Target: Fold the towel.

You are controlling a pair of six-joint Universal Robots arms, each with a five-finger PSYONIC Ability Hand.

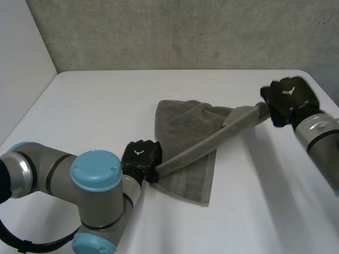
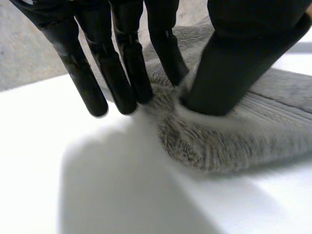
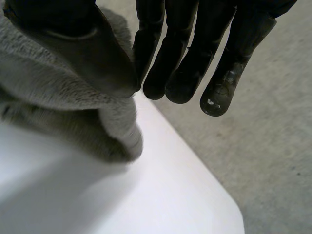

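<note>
A grey towel [image 1: 185, 137] lies in the middle of the white table [image 1: 95, 106], partly folded over itself. One edge is pulled into a taut strip [image 1: 212, 143] between both hands. My left hand [image 1: 140, 156] is at the strip's near end, at the towel's near left corner. In the left wrist view its thumb [image 2: 234, 63] pinches the towel [image 2: 234, 131] against a finger. My right hand [image 1: 288, 98] holds the far right corner, raised off the table. In the right wrist view its thumb [image 3: 73, 44] clamps the towel [image 3: 48, 92] against the fingers [image 3: 185, 48].
The table's right edge and rounded corner [image 3: 229, 209] lie close under my right hand, with grey floor [image 3: 273, 146] beyond. A grey wall [image 1: 185, 32] stands behind the table's far edge. Bare tabletop spreads left of the towel and in front of it.
</note>
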